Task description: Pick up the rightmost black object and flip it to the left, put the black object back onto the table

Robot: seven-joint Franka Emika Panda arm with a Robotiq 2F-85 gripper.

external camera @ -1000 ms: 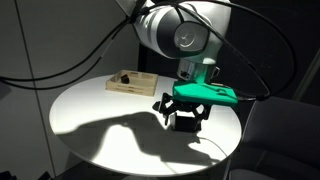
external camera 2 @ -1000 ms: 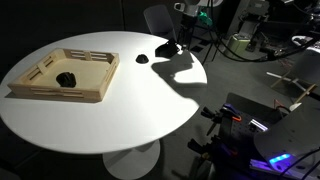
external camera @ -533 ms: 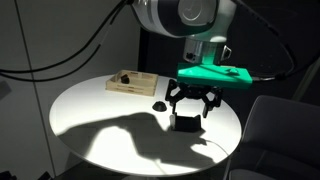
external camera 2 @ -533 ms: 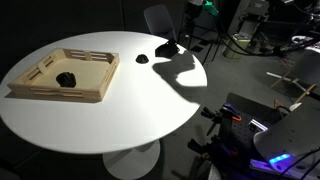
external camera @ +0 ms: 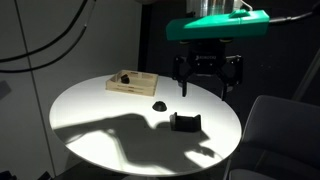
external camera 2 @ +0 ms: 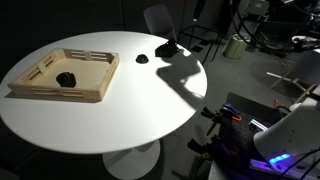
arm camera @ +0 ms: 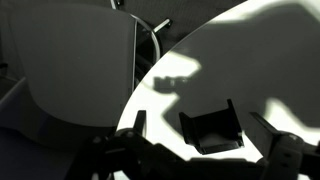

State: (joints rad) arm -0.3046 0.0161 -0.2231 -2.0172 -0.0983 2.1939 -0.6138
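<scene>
The rightmost black object is a small U-shaped bracket. It rests on the round white table, open side up, near the edge. It also shows in an exterior view and in the wrist view. My gripper hangs open and empty well above it, with the fingers spread. In the wrist view the gripper frames the bracket from above without touching it. The gripper is almost out of the exterior view that shows the tray at the left.
A small black dome-shaped object lies left of the bracket and shows again in an exterior view. A wooden tray at the far side holds another black object. A chair stands beside the table edge.
My gripper has risen up from the bracket, from low over the table to well above it. The bracket stays on the table, free of the fingers.
</scene>
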